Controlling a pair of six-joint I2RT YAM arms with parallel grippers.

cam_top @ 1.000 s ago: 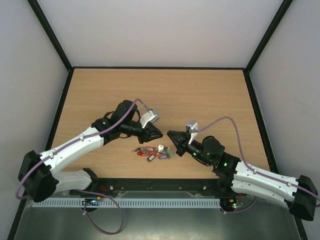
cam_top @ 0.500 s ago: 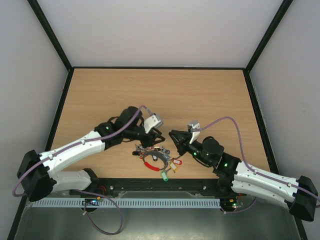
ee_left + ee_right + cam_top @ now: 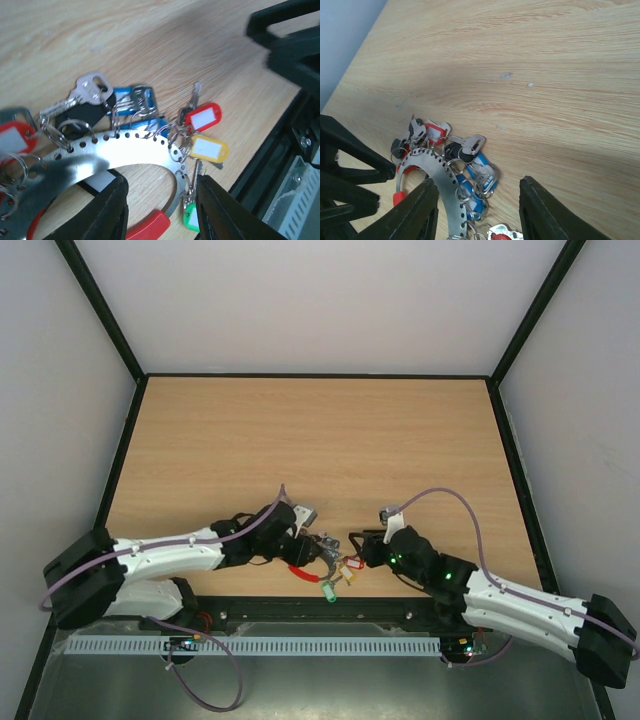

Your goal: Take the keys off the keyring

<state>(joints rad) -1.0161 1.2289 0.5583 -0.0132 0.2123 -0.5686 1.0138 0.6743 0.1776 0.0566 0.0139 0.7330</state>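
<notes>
The keyring point(image 3: 131, 150), a flat perforated steel band with a red sleeve on one arc, lies on the desk point(image 3: 320, 440) near its front edge. Its keys point(image 3: 142, 112) fan along it (blue, red, yellow and green tags). The left fingers point(image 3: 112, 210) stand apart, straddling the band. The right fingers point(image 3: 538, 210) are likewise spread beside it, neither pair closed on anything.

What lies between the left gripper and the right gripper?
The keyring with its keys lies between the left gripper and the right gripper; the top external view shows this best.
</notes>
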